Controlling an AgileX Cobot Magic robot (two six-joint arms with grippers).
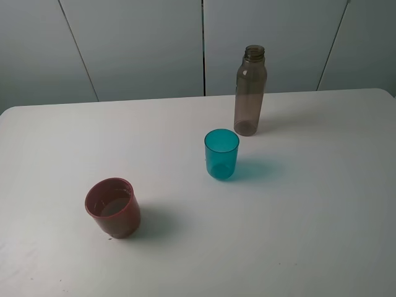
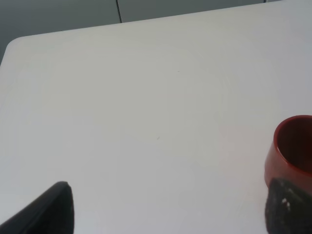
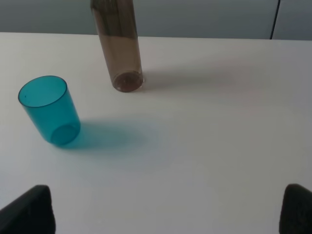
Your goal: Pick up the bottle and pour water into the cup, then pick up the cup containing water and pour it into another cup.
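Observation:
The smoky grey-brown bottle stands upright, uncapped, at the back of the white table. It also shows in the right wrist view. The teal cup stands in front of it, a little left, and shows in the right wrist view. The red-brown cup stands at the front left and shows in the left wrist view. My left gripper is open and empty, with one fingertip next to the red-brown cup. My right gripper is open and empty, short of the bottle and the teal cup. Neither arm shows in the exterior view.
Grey wall panels stand behind the table's far edge. The table's rounded corners show at the back left and back right.

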